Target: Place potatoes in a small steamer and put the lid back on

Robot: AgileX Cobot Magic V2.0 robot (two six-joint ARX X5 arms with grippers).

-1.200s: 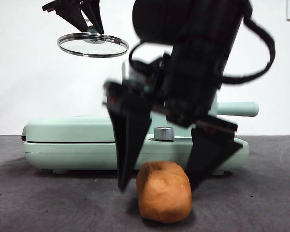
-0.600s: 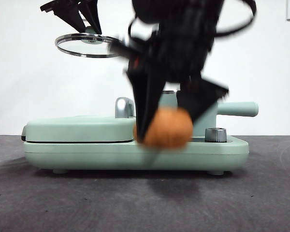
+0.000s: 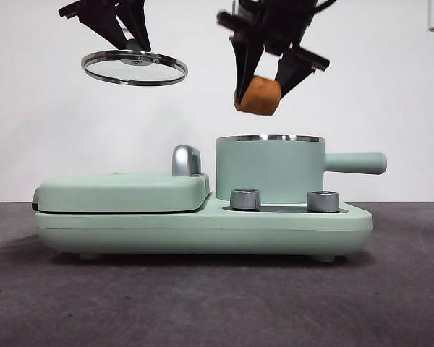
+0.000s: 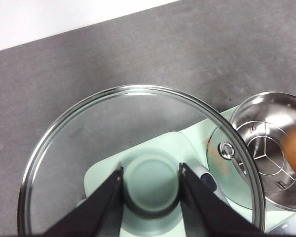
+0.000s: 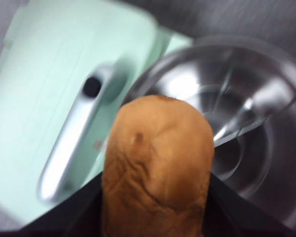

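My right gripper (image 3: pixel 264 78) is shut on the orange-brown potato (image 3: pixel 257 95) (image 5: pixel 157 168) and holds it in the air just above the open rim of the small steamer (image 3: pixel 270 170) (image 5: pixel 246 128), a mint-green pot with a steel rim and a straight side handle. The steamer's steel inside shows empty in the left wrist view (image 4: pixel 274 148). High at the left, my left gripper (image 3: pixel 123 32) (image 4: pixel 150 180) is shut on the mint knob of the glass lid (image 3: pixel 134 68) (image 4: pixel 138 148) and keeps it level in the air.
The steamer stands on a mint-green appliance base (image 3: pixel 202 228) with two steel dials (image 3: pixel 246 199) and a flat hinged grill plate (image 3: pixel 123 191) with a steel handle (image 3: pixel 186 160) on its left half. Dark grey table (image 3: pixel 217 303) lies in front.
My right gripper closed on the potato at the table's front, lifted it past the appliance and now holds it above the steamer. The lid stayed aloft in my left gripper.
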